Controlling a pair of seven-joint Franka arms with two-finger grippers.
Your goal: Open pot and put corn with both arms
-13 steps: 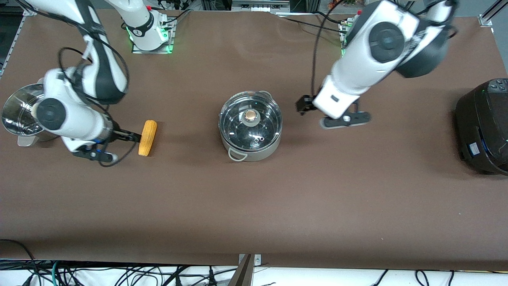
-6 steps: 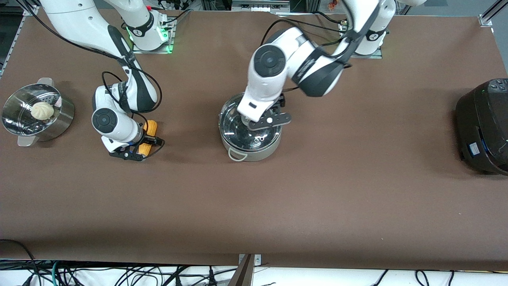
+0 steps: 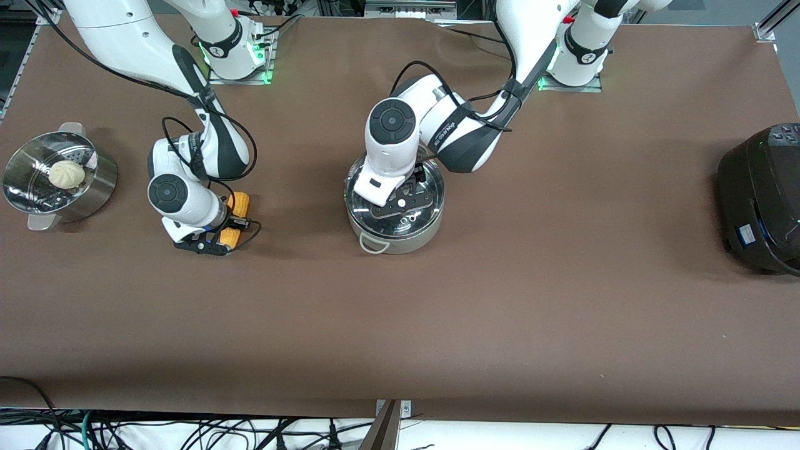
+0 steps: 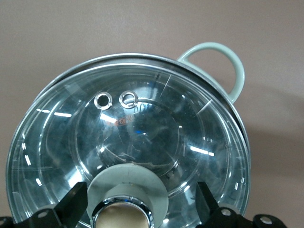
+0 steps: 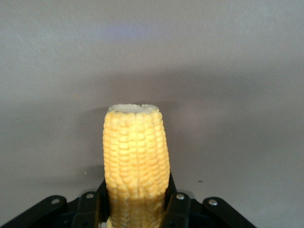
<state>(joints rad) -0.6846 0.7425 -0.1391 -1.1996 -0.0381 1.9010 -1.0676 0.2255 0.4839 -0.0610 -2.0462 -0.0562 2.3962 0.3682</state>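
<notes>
Now the right claw (image 5: 135, 209) is down at the worktop (image 3: 500, 312), its fingers (image 5: 176, 209) pressed against both sides of the corn (image 3: 232, 220), toward the right arm's end. Left claw (image 4: 137, 204) sits over the pot (image 3: 395, 209), spread wide around the lid (image 4: 128, 156) knob (image 4: 124, 214), not touching it.

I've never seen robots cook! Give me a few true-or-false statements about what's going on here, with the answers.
1. The clear glass lid sits on the shiny steel pot. True.
2. The left gripper is shut on the lid's tan knob. False: its fingers stand open either side of the knob.
3. The yellow corn cob is in the pot. False: it lies on the table between the right gripper's fingers.
4. A white bun sits in the perforated steamer basket. True.
</notes>
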